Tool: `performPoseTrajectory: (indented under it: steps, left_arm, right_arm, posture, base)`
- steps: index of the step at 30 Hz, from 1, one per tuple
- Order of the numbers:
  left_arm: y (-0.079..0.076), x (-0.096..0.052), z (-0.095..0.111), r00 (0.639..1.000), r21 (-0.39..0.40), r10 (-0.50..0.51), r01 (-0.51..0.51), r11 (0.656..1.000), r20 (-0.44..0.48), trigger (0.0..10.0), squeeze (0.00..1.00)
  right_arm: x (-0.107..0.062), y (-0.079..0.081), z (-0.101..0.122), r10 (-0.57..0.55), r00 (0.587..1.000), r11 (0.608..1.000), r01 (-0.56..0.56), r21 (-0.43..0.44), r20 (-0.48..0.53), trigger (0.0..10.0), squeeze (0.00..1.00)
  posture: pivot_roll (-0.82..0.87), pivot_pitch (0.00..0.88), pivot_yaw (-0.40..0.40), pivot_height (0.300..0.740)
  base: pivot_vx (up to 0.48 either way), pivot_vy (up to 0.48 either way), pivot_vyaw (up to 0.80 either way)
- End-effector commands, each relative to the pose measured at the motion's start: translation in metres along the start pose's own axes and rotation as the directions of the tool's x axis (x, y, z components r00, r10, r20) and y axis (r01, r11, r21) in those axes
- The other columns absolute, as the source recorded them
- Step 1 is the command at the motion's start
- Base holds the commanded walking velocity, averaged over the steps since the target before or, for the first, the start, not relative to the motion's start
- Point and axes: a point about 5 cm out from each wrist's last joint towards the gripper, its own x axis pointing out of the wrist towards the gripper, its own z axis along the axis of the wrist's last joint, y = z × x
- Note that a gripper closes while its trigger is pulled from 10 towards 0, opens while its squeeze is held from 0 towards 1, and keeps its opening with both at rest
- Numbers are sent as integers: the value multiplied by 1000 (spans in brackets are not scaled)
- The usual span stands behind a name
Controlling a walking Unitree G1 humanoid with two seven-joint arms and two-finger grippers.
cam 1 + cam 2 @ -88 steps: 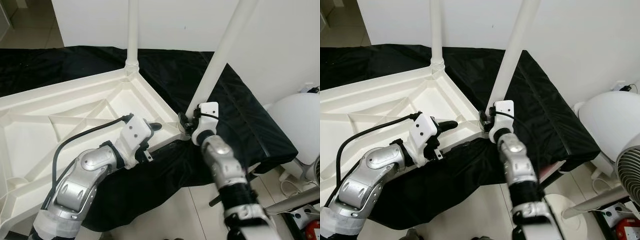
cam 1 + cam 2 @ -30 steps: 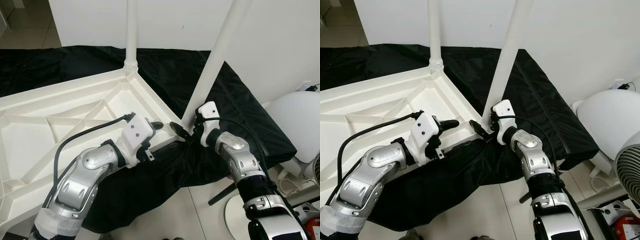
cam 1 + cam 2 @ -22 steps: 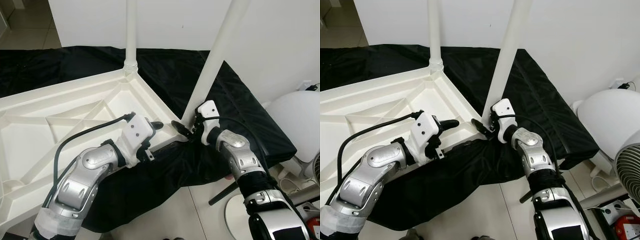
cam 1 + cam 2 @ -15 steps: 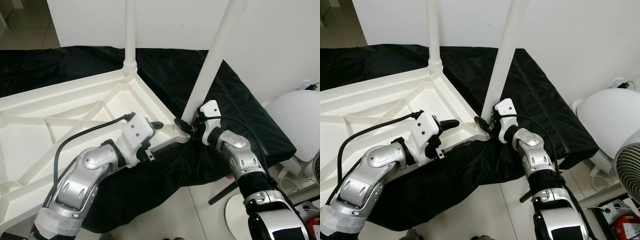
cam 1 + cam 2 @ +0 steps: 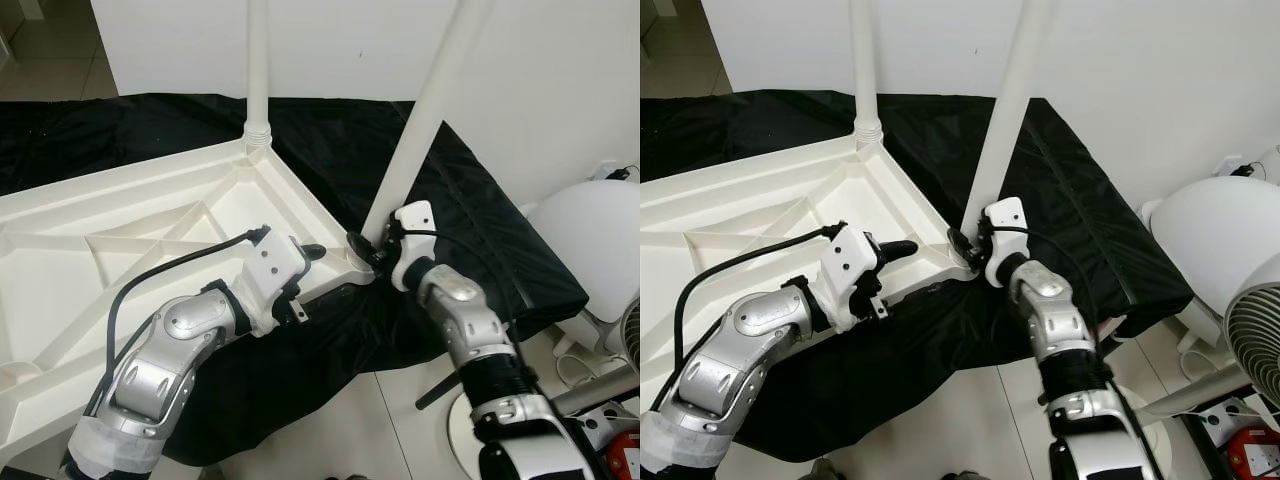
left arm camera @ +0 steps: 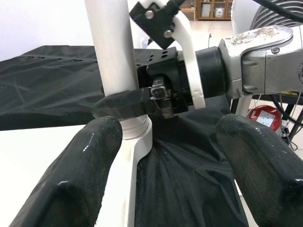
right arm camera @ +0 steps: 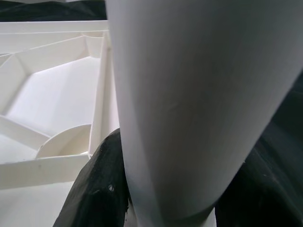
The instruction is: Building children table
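A white plastic table top (image 5: 120, 230) lies upside down on a black cloth (image 5: 480, 210). One white leg (image 5: 257, 70) stands upright in its far corner. A second leg (image 5: 425, 110) leans in the near right corner socket. My right gripper (image 5: 366, 248) is shut on the foot of this leg; in the right wrist view the leg (image 7: 189, 94) sits between the black fingers (image 7: 102, 189). My left gripper (image 5: 312, 252) hovers open over the table's near rim, just left of that corner. In the left wrist view its fingers (image 6: 90, 156) stand wide apart with nothing between them.
The cloth-covered surface ends well to the right of the corner. Beyond that edge are a tiled floor, a rounded white appliance (image 5: 590, 240), a fan (image 5: 1260, 340) and a red object (image 5: 1255, 455). A white wall (image 5: 350, 40) closes the back.
My right elbow has swung back in from the right while its gripper stayed on the leg's foot. The leg stands slightly more upright. The left arm has not moved.
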Motion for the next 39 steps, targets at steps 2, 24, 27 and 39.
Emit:
performPoseTrajectory:
  steps: [2,24,27,39]
  left_arm:
    - [2,2,4,1000,0,20,-20,1000,8,10000,0]
    - [11,7,9,1000,10,8,-8,1000,5,10000,0]
    - [7,7,8,1000,7,-9,9,1000,7,10000,0]
    - [-1,5,4,1000,3,-30,30,1000,4,10000,0]
  right_arm:
    - [-3,3,-11,-71,996,996,74,55,-56,10000,0]
    - [-16,29,10,-239,970,965,234,116,36,10000,0]
    - [-16,24,12,-168,985,983,165,82,37,10000,0]
    - [-19,3,11,198,979,977,-195,-90,35,10000,0]
  posture:
    - [146,106,-81,740]
    - [107,169,-76,740]
    - [106,171,-74,740]
    - [121,118,-81,740]
  base:
    - [0,0,0]
    - [0,0,0]
    - [0,0,0]
    - [0,0,0]
